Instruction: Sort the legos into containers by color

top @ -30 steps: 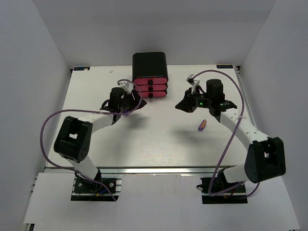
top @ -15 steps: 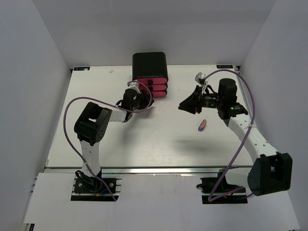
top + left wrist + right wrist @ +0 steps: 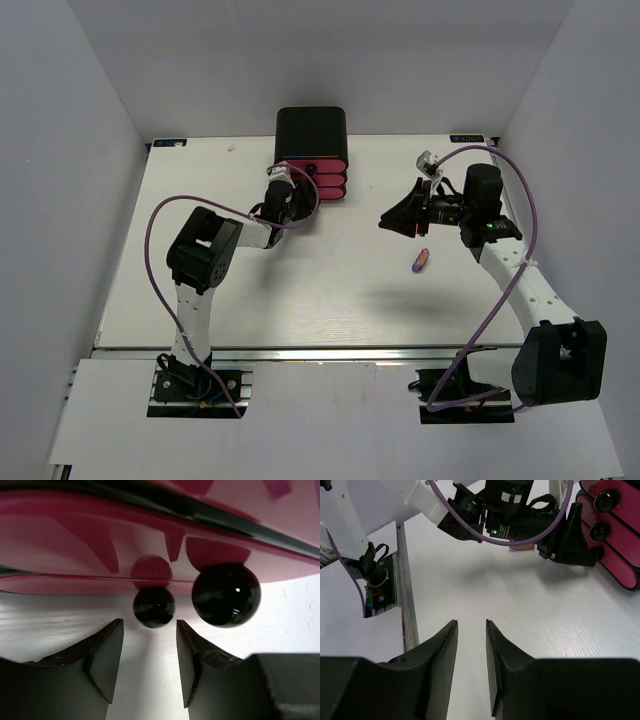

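Points the open, empty left gripper (image 3: 150, 625) at a black knob (image 3: 154, 607) of the containers (image 3: 60, 535), close at 12 o'clock; holds the right gripper (image 3: 471, 625) open, empty, farther off.

**Q:** What surrounded the work area, seen from above?

**A:** A white desk (image 3: 320, 300) stood boxed in by pale grey walls (image 3: 80, 100) on three sides.

**Q:** And along its near edge?

**A:** A silver aluminium rail (image 3: 330, 352) ran the full width, with a white sheet (image 3: 330, 420) lying in front of it. Small labels (image 3: 167, 142) sat at both back corners, and a tiny white scrap (image 3: 231, 148) lay near the left one.
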